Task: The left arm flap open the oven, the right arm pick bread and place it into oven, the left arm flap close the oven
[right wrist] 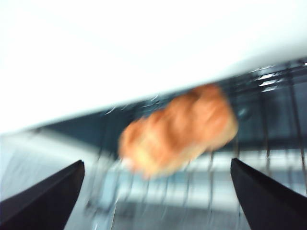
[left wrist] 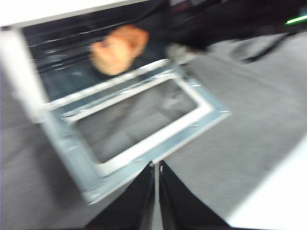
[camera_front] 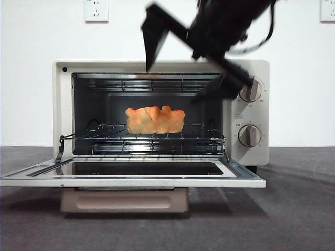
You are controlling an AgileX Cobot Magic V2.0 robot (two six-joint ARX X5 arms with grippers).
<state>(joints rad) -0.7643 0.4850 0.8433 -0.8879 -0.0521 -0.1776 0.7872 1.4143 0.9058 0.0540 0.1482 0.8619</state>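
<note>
The cream-white oven [camera_front: 62, 104] stands with its glass door [camera_front: 131, 180] folded down flat. The golden-orange bread [camera_front: 155, 120] lies on the wire rack [camera_front: 141, 141] inside, free of any gripper. My right gripper [camera_front: 183, 68] hangs open and empty in front of the oven's upper right, above and in front of the bread. In the right wrist view its jaws [right wrist: 157, 163] stand wide apart with the blurred bread [right wrist: 180, 127] beyond them. My left gripper [left wrist: 157, 164] is shut and empty, off the front corner of the open door [left wrist: 144, 139]. The bread [left wrist: 117, 48] also shows in that view.
Two knobs [camera_front: 250, 135] sit on the oven's right panel. The beige handle [camera_front: 124, 200] hangs under the lowered door. A dark grey mat [camera_front: 298, 209] covers the table. Wall sockets [camera_front: 96, 9] are on the white wall behind.
</note>
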